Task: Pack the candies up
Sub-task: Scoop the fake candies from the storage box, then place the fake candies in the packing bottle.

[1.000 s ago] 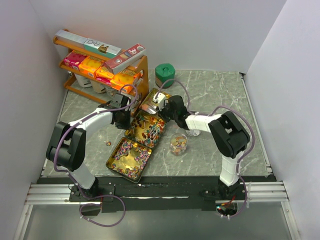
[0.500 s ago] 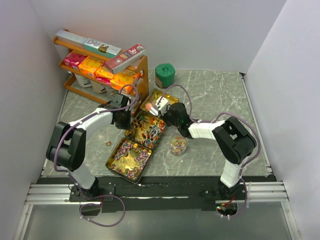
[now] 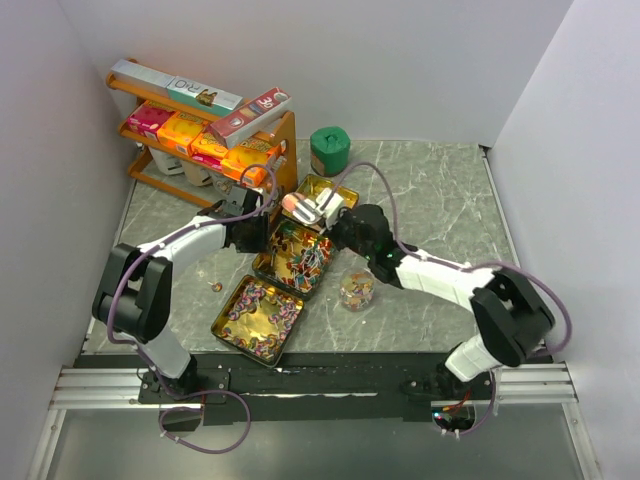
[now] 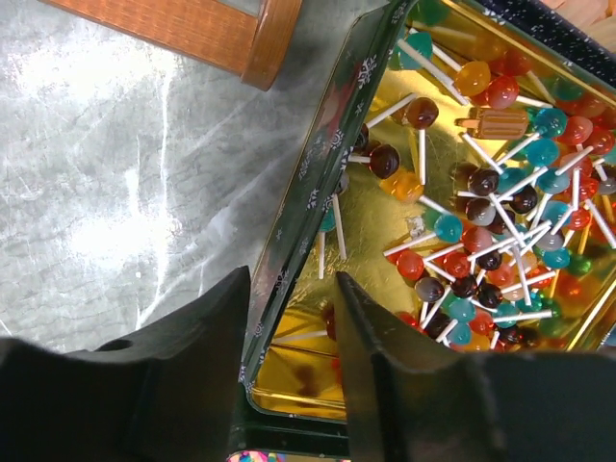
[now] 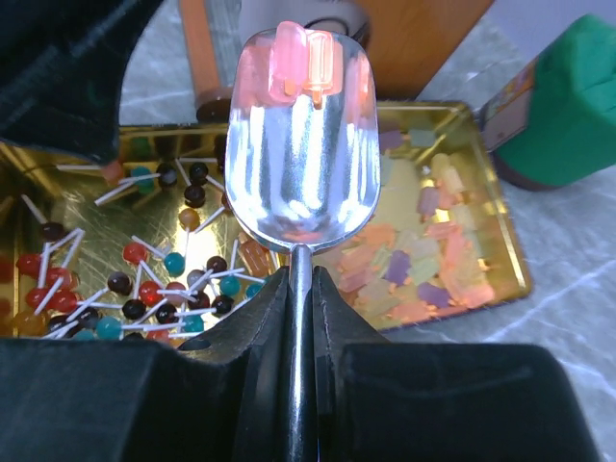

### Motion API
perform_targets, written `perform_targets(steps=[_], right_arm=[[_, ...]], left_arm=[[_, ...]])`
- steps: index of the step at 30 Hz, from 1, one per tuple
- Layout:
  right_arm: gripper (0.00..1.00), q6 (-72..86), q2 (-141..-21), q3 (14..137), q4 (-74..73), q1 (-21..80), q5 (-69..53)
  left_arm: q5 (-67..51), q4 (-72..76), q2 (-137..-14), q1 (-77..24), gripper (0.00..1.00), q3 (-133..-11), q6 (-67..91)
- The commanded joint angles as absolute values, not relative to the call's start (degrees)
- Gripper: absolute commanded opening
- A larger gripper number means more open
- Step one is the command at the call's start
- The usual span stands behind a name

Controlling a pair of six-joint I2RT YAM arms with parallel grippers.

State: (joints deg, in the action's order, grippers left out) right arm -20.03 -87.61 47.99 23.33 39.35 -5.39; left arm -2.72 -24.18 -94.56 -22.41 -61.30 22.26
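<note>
Three open gold tins lie in a row. The far tin holds pastel candies. The middle tin holds lollipops. The near tin holds pink-purple-white candies. A small glass jar holds orange-yellow candies. My right gripper is shut on the handle of a metal scoop. The scoop is held level above the far and middle tins, with pink and orange candies at its tip. My left gripper straddles the middle tin's left wall and is opening.
An orange wooden shelf with orange and pink boxes stands at the back left, close behind the left gripper. A green-lidded jar stands behind the far tin. One stray candy lies on the table left of the near tin.
The right arm's elbow has swung right and toward the near edge. The scoop has been lifted, with candies in its bowl. The left arm has stayed put.
</note>
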Motion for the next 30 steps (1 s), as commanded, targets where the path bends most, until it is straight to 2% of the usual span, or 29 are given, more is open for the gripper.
perform_targets(steps=[1, 3, 6, 10, 16, 18, 25, 30], right_arm=[[0.00, -20.13, -79.82, 45.89, 20.75, 39.20, -3.43], [0.00, -19.52, -75.69, 44.74, 17.50, 39.20, -2.90], [0.00, -18.03, -69.10, 42.98, 10.85, 39.20, -1.41], [0.00, -14.86, -59.79, 42.80, -1.99, 39.20, 1.30], [0.00, -8.36, -50.47, 44.56, -21.32, 39.29, 3.25], [0.00, -4.93, -48.35, 44.39, -25.21, 39.29, 2.82], [0.00, 1.57, -40.97, 45.00, -36.47, 39.90, 0.35], [0.00, 3.25, -41.05, 47.54, -44.82, 40.16, -1.23]], left_arm=[[-2.90, -22.15, -91.32, -22.68, 0.50, -61.87, 23.20], [-2.64, -22.15, -90.71, -22.68, 0.52, -61.70, 23.03], [-2.20, -22.33, -89.39, -22.68, 0.62, -61.70, 23.03], [-2.29, -21.62, -86.84, -22.68, 0.82, -60.65, 23.29], [-1.23, -21.97, -84.12, -22.68, 0.99, -60.20, 23.82], [-0.97, -22.58, -83.85, -22.68, 0.97, -60.73, 23.82], [-0.88, -23.03, -84.55, -22.68, 0.96, -61.88, 24.61], [-1.14, -23.64, -85.60, -22.68, 0.96, -62.66, 25.05]])
